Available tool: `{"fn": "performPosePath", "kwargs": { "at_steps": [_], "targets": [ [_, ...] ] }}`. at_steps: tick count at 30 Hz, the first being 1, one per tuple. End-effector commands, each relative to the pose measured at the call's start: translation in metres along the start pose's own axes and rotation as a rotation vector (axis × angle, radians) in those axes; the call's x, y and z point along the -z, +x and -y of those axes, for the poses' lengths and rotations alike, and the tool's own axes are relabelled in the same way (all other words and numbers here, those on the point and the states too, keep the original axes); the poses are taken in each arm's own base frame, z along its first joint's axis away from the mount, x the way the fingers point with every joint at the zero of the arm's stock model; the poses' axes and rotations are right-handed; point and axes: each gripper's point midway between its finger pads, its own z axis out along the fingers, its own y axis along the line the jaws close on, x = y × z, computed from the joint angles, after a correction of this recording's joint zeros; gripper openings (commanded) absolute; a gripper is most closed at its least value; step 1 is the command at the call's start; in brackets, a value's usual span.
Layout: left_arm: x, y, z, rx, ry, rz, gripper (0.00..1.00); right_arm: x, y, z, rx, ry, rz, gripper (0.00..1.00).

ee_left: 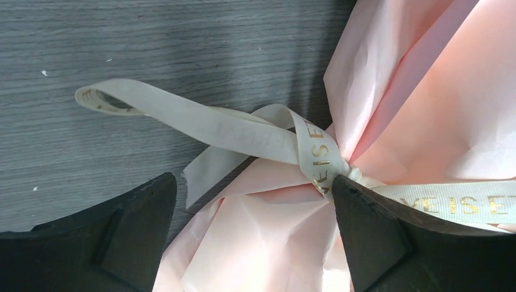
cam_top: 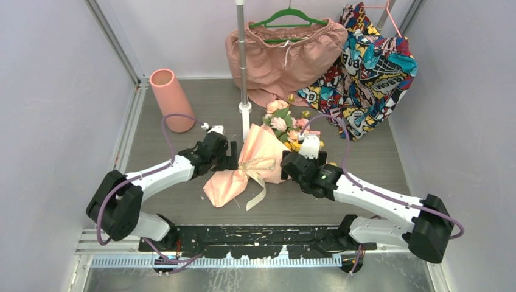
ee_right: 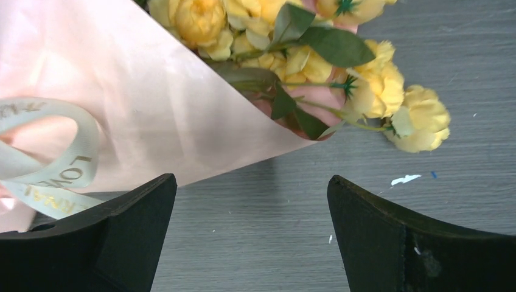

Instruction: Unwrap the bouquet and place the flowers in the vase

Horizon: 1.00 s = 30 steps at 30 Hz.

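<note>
Two arms flank the wrapped bouquet point(cam_top: 252, 165) at mid-table, the left gripper point(cam_top: 235, 159) and right gripper point(cam_top: 286, 165) both spread wide, one on each side. Just behind, a metal pole point(cam_top: 241, 61) rises beside the flowers point(cam_top: 283, 118), while hanging pink shorts point(cam_top: 283, 58) and a printed garment point(cam_top: 365, 73) crowd the back right — tight quarters there. Bare table point(cam_top: 182, 204) lies open in front of the bouquet and along the left, up to the vase point(cam_top: 171, 100), which stands well apart in the back-left corner, its round mouth clear from above.
</note>
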Motion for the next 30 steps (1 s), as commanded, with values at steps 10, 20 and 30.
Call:
{"fn": "performPosePath", "kwargs": {
  "at_steps": [10,20,30],
  "targets": [
    [0.013,-0.008,0.027,0.076,0.144,0.021,1.00,-0.043,0.039,-0.022,-0.008,0.026,-0.076,1.00],
    [0.006,0.010,0.031,0.108,0.188,-0.017,0.99,-0.099,0.029,-0.025,-0.082,0.031,-0.167,1.00],
    [-0.003,0.041,0.076,0.154,0.348,-0.108,0.98,-0.137,-0.028,-0.024,-0.105,0.043,-0.149,1.00]
  ]
}}
